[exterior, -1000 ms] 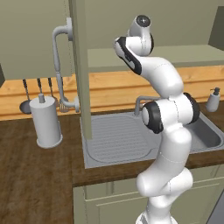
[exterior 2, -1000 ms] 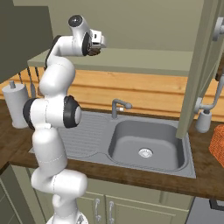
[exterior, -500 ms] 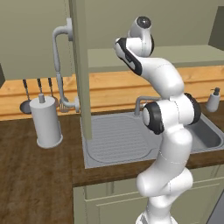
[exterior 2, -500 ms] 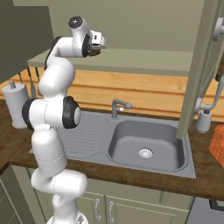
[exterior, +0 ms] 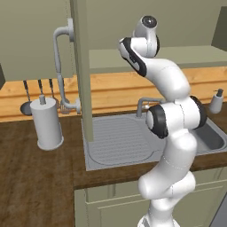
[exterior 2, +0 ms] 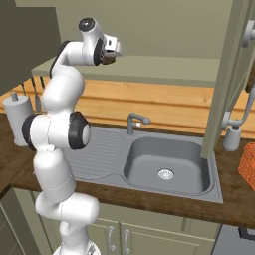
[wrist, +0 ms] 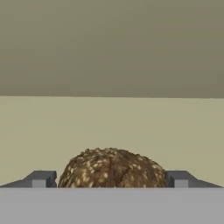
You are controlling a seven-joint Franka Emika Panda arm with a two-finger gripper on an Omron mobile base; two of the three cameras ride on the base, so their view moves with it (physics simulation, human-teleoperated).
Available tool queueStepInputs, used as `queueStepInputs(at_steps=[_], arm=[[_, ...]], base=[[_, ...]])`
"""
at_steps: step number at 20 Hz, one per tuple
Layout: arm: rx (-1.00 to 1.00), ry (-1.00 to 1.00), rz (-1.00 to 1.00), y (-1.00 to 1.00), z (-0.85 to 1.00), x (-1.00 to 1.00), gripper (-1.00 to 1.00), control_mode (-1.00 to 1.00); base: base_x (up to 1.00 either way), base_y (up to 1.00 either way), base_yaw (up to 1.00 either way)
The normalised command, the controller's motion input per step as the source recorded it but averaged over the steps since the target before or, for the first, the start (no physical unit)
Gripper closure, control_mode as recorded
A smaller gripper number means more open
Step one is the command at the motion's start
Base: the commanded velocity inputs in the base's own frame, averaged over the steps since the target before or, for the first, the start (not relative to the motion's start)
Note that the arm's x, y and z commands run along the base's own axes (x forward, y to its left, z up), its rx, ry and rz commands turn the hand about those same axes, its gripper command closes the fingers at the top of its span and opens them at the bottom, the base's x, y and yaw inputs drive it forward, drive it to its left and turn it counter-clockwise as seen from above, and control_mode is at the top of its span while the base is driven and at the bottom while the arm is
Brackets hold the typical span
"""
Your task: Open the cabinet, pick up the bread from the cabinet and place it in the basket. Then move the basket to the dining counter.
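From the left, the cabinet (exterior: 82,66) door stands open beside the raised arm. From the right, the tool (exterior 2: 113,49) reaches over the shelf (exterior 2: 149,68); the basket (exterior 2: 247,167) waits far off on the worktop (exterior 2: 234,199). In the hand view, the bread (wrist: 111,169) sits between the wide-open fingers (wrist: 40,178), not gripped yet. Closing too early could knock it away.

- The bread (wrist: 113,168) sits low centre of the hand view, on the cabinet (wrist: 109,127) shelf, between the fingertips (wrist: 40,179)
- In the right base view, the basket (exterior 2: 247,167) is at the right edge, right of the sink (exterior 2: 164,167)
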Motion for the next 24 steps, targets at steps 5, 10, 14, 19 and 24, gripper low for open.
queueStepInputs(at_steps=[5,10,14,19,24], arm=[[0.0,-0.08,0.0,-0.29,-0.21,-0.72,1.0,-1.0],[0.0,-0.07,0.0,-0.05,0.02,-0.87,1.0,-1.0],[0.0,0.0,0.0,0.0,0.4,-1.0,1.0,-1.0],[0.0,0.0,0.0,-0.04,0.3,-1.0,1.0,-1.0],[0.0,0.02,0.0,0.0,0.03,-1.0,1.0,-1.0]], base=[[0.0,0.0,0.0],[0.0,0.0,0.0],[0.0,0.0,0.0],[0.0,0.0,0.0],[0.0,0.0,0.0]])
